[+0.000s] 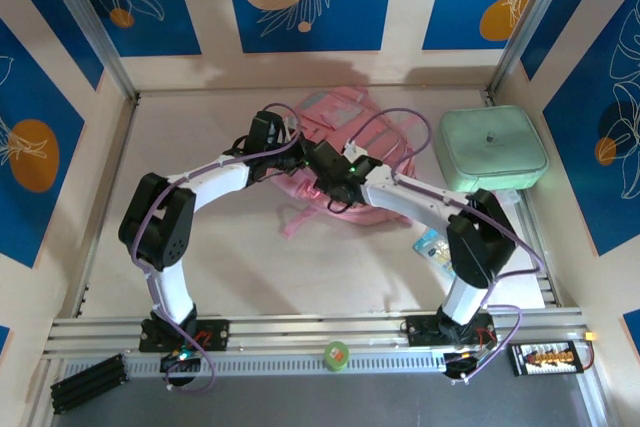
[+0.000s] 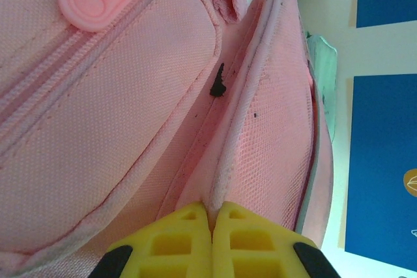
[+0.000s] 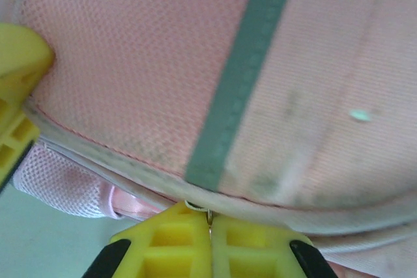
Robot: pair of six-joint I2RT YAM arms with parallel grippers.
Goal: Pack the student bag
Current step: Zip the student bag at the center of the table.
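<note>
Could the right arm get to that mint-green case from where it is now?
Probably yes: the mint-green case lies close by on its own side, nothing between. But the right gripper is shut on the edge of the student bag and must let go first.

Top external: high above and behind the arm bases (image 1: pixel 185 332), looking down on the whole table (image 1: pixel 300 267); distant
Left wrist: over its own yellow fingers (image 2: pixel 172 242); tight on the student bag (image 2: pixel 130 128)
Right wrist: equally close (slightly blurred); fingers (image 3: pixel 166 242) at the bottom edge
Shared: the student bag (image 1: pixel 335 112)

Left table (image 1: pixel 170 137) free; student bag (image 1: pixel 335 112) centre, mint case (image 1: pixel 492 147) right.
</note>
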